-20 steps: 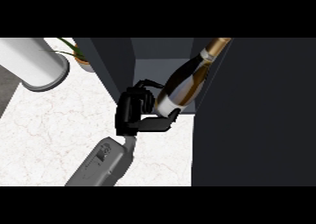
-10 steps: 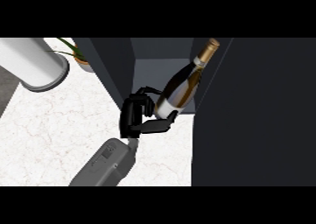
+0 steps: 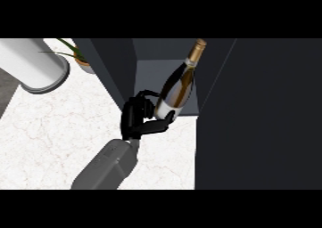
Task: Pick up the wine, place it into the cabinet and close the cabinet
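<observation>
The wine (image 3: 178,87) is clamped low on its body by the left robot hand (image 3: 138,118), with fingers and thumb curled round it. It is seen inside the open cabinet (image 3: 113,67) at the far edge of the worktop (image 3: 51,129), just right of the hand and beyond it. Its long axis is tilted, with the neck pointing away and rightward (the base appears to be at the shelf's front). The right robot hand is not seen. A dark panel, taken to be the door (image 3: 262,111), fills the right side. A pale label and gold foil are shown; no writing can be read
</observation>
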`<action>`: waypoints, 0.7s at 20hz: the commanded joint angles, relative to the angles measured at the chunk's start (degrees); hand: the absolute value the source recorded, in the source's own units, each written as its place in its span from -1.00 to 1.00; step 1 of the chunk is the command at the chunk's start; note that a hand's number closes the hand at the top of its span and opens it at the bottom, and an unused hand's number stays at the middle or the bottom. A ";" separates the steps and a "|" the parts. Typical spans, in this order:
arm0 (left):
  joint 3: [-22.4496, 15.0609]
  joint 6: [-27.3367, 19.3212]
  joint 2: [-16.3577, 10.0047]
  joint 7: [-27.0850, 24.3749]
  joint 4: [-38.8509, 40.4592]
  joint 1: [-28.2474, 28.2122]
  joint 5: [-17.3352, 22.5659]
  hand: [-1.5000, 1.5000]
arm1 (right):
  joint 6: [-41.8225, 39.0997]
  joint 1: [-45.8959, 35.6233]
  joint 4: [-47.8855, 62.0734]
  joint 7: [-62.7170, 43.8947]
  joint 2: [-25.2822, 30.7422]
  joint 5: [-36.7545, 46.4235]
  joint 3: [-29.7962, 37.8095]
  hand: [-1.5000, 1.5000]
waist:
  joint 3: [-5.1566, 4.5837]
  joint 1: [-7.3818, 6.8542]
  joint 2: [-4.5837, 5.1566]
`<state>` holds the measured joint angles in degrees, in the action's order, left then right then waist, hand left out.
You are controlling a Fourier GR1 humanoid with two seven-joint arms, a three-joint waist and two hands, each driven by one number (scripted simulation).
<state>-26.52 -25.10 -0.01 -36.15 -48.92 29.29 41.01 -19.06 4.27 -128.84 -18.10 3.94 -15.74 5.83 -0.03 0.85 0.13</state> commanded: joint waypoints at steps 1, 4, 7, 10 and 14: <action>1.28 6.95 0.01 -4.65 7.03 1.12 4.97 1.00 | 0.85 -0.42 -0.01 0.44 -1.37 2.68 -2.28 -1.00 | -0.02 0.06 0.07; 2.75 7.64 0.01 -2.73 10.07 4.82 4.83 1.00 | 1.27 0.27 -3.34 -3.29 0.16 -2.45 0.47 -1.00 | 0.00 0.03 0.01; -0.82 7.70 0.01 -6.34 15.26 8.22 8.55 1.00 | -1.41 1.27 -0.15 0.45 0.80 -2.79 2.02 -1.00 | 0.00 0.47 0.11; 0.24 7.60 0.01 -4.47 16.91 12.58 10.82 1.00 | -1.79 1.20 0.11 1.26 0.47 -1.45 1.06 -1.00 | 0.00 0.55 0.12; -0.01 6.80 0.01 -3.44 17.36 15.28 12.59 1.00 | 1.32 -4.18 1.18 -3.19 1.07 -2.17 0.92 -1.00 | -0.01 0.31 0.10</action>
<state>-27.38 -18.58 0.00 -40.45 -33.65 40.91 51.88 -19.22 2.83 -127.42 -18.31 4.16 -16.56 6.15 -0.03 1.26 0.26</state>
